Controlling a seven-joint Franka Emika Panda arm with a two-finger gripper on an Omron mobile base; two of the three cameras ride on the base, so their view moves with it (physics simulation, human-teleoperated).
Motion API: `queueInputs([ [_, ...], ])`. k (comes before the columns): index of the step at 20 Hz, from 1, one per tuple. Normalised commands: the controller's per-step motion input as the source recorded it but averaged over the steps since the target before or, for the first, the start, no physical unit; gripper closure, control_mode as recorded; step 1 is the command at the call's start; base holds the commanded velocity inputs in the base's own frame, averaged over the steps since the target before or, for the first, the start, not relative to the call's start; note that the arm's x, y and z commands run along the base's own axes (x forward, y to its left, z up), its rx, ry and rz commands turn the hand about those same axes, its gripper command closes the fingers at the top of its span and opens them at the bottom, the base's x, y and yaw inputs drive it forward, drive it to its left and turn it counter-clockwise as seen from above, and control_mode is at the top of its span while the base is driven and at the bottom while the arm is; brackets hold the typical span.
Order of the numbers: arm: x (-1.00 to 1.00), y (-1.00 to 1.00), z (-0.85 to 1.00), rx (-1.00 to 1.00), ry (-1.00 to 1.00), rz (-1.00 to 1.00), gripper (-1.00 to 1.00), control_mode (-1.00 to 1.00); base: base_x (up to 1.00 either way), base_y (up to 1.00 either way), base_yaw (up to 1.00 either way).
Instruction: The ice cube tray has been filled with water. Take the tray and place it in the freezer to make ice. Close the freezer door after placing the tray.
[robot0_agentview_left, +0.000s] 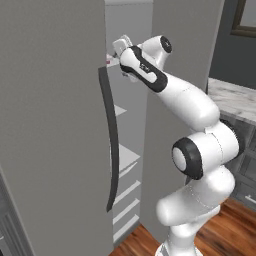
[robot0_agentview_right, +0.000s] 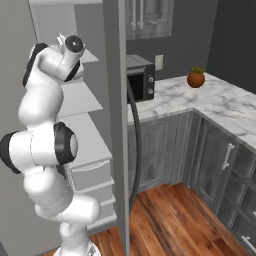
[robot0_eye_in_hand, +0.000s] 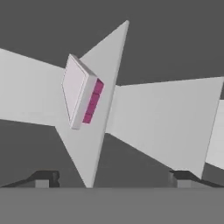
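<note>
Unmarked ice cube tray (robot0_eye_in_hand: 78, 92) on freezer (robot0_eye_in_hand: 166, 122) shelf

the ice cube tray (robot0_eye_in_hand: 79, 92) lies on a shelf (robot0_eye_in_hand: 94, 131) inside the open freezer (robot0_agentview_left: 127, 115), upper left of centre in the hand view, beyond the spread fingertips (robot0_eye_in_hand: 43, 178) at the bottom edge.
</note>
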Motion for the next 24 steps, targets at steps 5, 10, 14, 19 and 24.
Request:
queueInputs([
  [5, -1.00, -0.76, 0.00, 0.03, -0.03, -0.11, -1.00, -1.00, 0.00, 0.00, 0.00],
  [10, -0.99, -0.76, 0.20, 0.08, -0.08, -0.06, -1.00, -1.00, 0.00, 0.00, 0.00],
  [14, -0.72, -0.48, 0.31, 0.05, -0.05, 0.00, -1.00, -1.00, 0.00, 0.00, 0.00],
  [19, -0.62, -0.03, 0.08, 0.00, -0.01, 0.00, -1.00, -1.00, 0.00, 0.00, 0.00],
  [24, -0.72, 0.00, 0.00, -0.02, 0.00, 0.01, -1.00, -1.00, 0.00, 0.00, 0.00],
])
